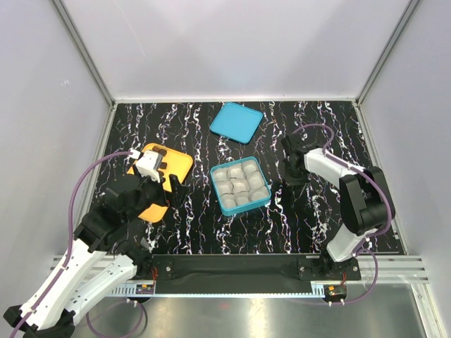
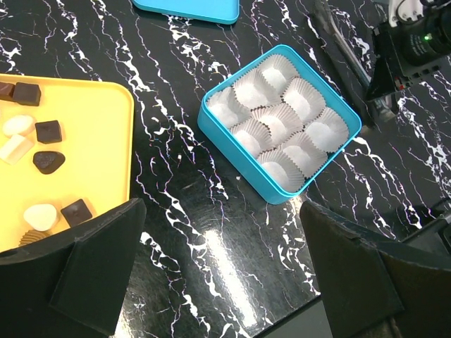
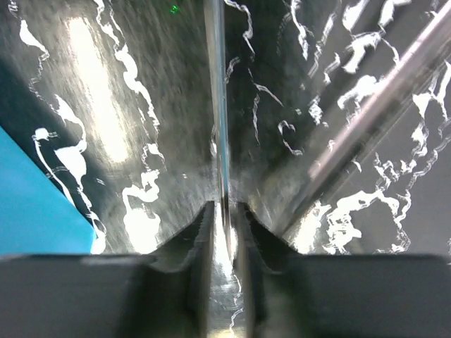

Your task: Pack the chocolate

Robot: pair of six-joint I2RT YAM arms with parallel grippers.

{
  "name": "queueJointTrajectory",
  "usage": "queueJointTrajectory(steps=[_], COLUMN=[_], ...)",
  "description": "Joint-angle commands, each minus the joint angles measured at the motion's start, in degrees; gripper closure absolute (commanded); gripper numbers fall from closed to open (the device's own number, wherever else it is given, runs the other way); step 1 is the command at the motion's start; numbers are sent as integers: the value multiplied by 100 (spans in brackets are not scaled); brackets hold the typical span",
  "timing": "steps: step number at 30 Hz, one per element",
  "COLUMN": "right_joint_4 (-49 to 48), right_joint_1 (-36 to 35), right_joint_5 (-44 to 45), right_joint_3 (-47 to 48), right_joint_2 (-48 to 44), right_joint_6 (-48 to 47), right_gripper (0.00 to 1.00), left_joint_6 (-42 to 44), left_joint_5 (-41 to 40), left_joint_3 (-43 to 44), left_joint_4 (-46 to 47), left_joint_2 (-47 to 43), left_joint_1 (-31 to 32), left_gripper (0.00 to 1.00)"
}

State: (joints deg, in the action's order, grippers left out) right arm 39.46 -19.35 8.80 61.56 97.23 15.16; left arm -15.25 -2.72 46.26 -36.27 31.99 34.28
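The chocolate (image 2: 48, 131) lies as several dark and cream pieces on a yellow tray (image 2: 91, 141) at the left. My left gripper (image 2: 222, 208) hovers wide open and empty over bare table between the tray (image 1: 180, 160) and the blue box (image 2: 239, 158). The box holds several empty paper cups (image 2: 282, 120). My right gripper (image 1: 290, 176) is down at the table right of the box. Its jaws (image 3: 225, 208) stand a narrow slit apart around one thin arm of metal tongs (image 3: 217, 105). The tongs' other arm runs outside the right finger. Whether the blade is clamped does not show.
The blue lid (image 1: 236, 121) lies flat behind the box (image 1: 218, 201). The tongs (image 2: 337, 39) stretch along the table beside the box's right side. White walls and metal posts close in the black marbled table on three sides.
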Motion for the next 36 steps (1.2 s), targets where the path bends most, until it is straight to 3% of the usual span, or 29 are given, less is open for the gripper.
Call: queueJointTrajectory(steps=[1, 4, 6, 8, 9, 10, 22, 31, 36], right_joint_4=[53, 132, 272, 569, 650, 703, 475, -544, -1002], right_joint_1=[2, 2, 2, -7, 2, 2, 203, 863, 881], right_joint_5=[131, 210, 359, 622, 841, 904, 1142, 501, 78], right_joint_3=[-65, 92, 207, 425, 497, 576, 313, -319, -425], right_joint_2=[-476, -644, -749, -758, -715, -697, -266, -345, -407], right_joint_6=[224, 303, 522, 1012, 1155, 1260, 1868, 1114, 708], right_gripper=[72, 60, 44, 26, 6, 1, 0, 0, 0], left_joint_6=[30, 30, 30, 30, 30, 30, 39, 57, 74], left_joint_5=[158, 175, 175, 175, 175, 175, 237, 237, 376], left_joint_3=[-12, -3, -12, -38, -38, -47, -91, -117, -144], left_joint_4=[384, 367, 366, 366, 366, 366, 358, 393, 480], left_joint_2=[0, 9, -8, -52, -52, -52, -149, -184, -140], left_joint_1=[8, 8, 8, 17, 8, 17, 17, 17, 17], left_gripper=[1, 1, 1, 1, 1, 1, 1, 1, 1])
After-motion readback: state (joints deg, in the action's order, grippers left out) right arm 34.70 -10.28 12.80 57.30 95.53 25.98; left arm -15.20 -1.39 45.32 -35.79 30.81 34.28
